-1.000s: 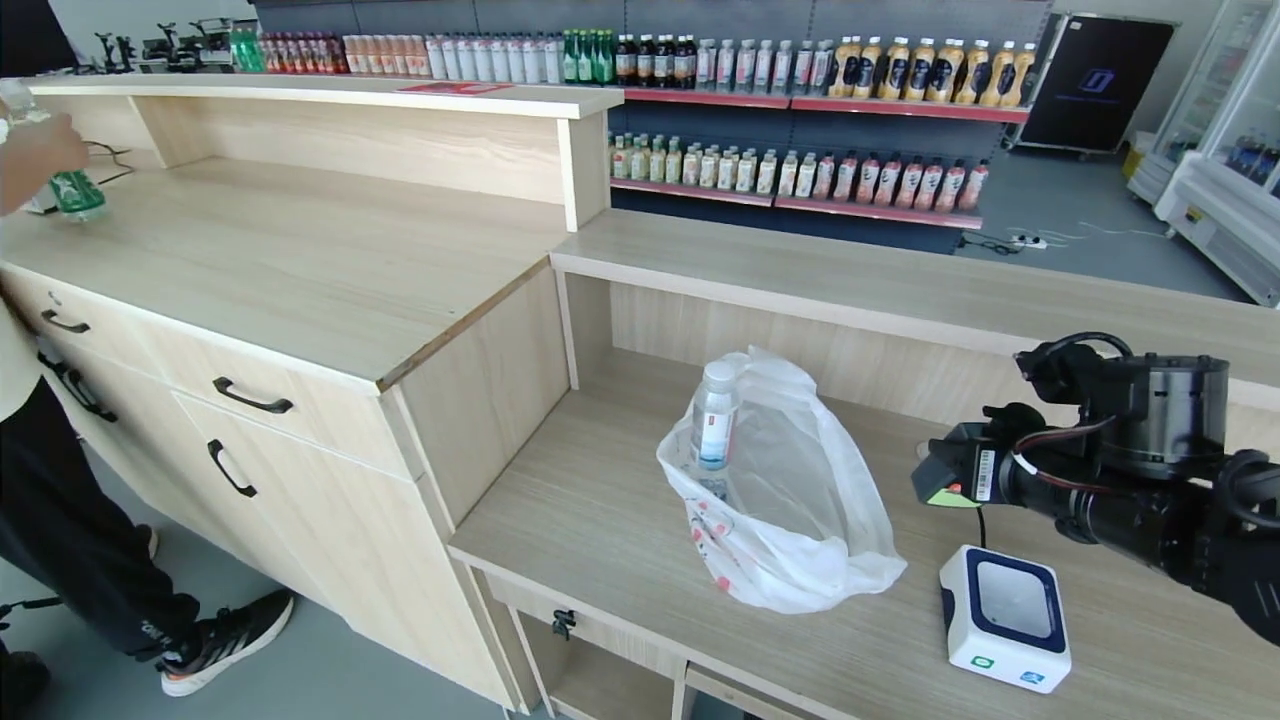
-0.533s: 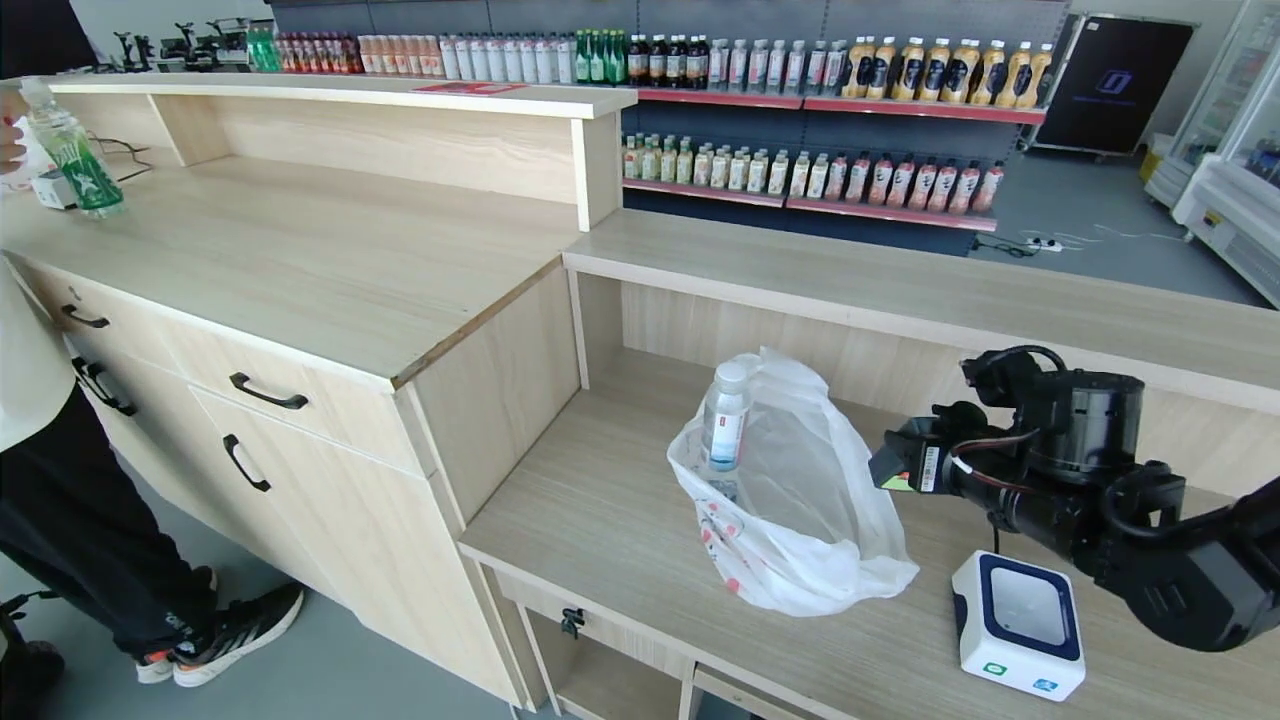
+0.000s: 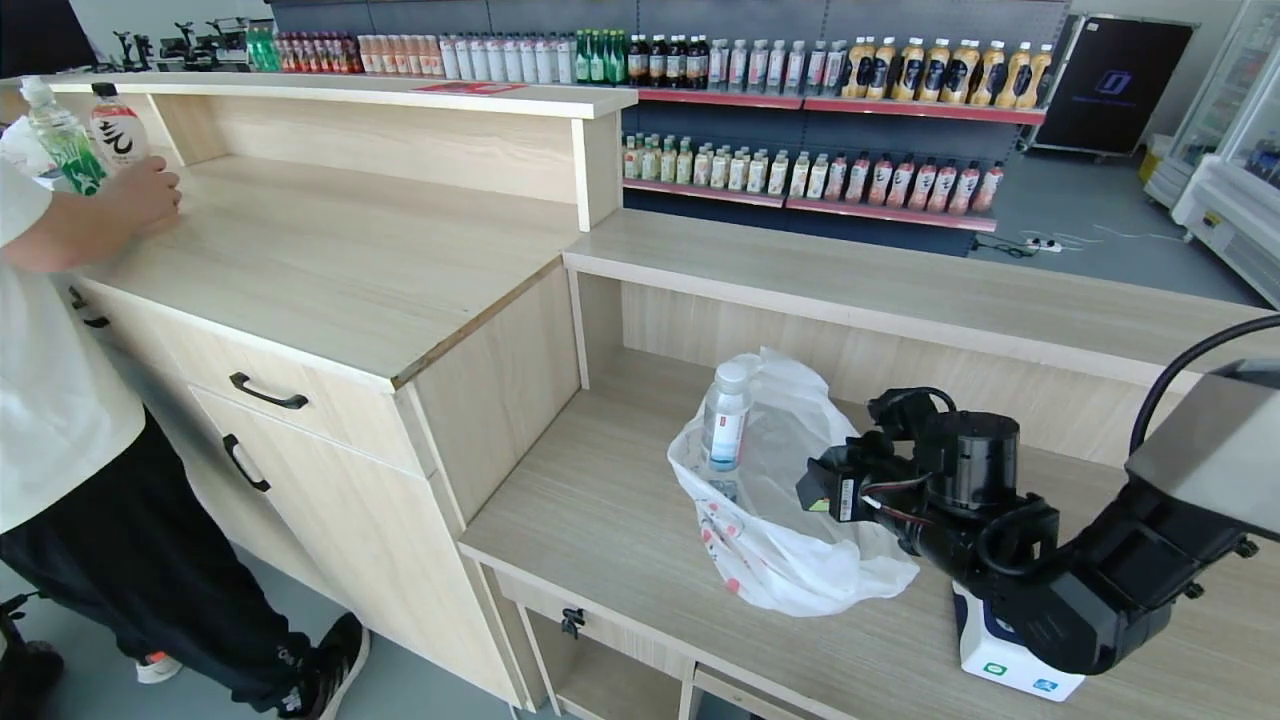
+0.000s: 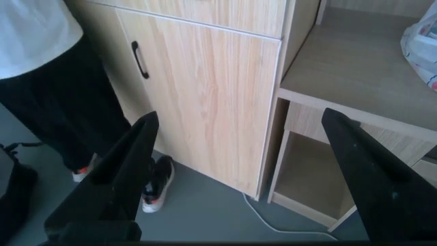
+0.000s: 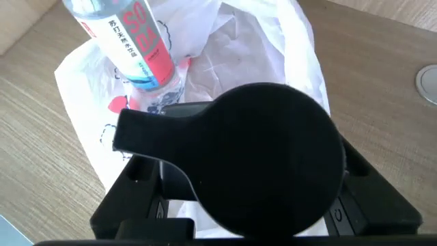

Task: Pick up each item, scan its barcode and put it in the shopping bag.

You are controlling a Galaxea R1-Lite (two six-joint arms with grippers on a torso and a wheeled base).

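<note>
A white plastic shopping bag lies open on the lower counter, with a clear bottle standing upright in it. My right gripper hangs over the bag's right side, just right of the bottle. In the right wrist view a black round shape lies across the bag, and the red-labelled bottle is beyond it. My left gripper is open and holds nothing, raised above the counter's height, facing the cabinet front and the floor. On the raised counter at far left, a person's hand rests by a green bottle and a white-labelled bottle.
A white and blue barcode scanner sits on the lower counter, partly under my right arm. A cabinet with drawers stands to the left, and the person stands against it. A raised ledge runs behind the bag. Shelves of drinks line the back wall.
My right arm has swung left from above the scanner to over the bag. The person has brought a second bottle to the raised counter and stepped closer.
</note>
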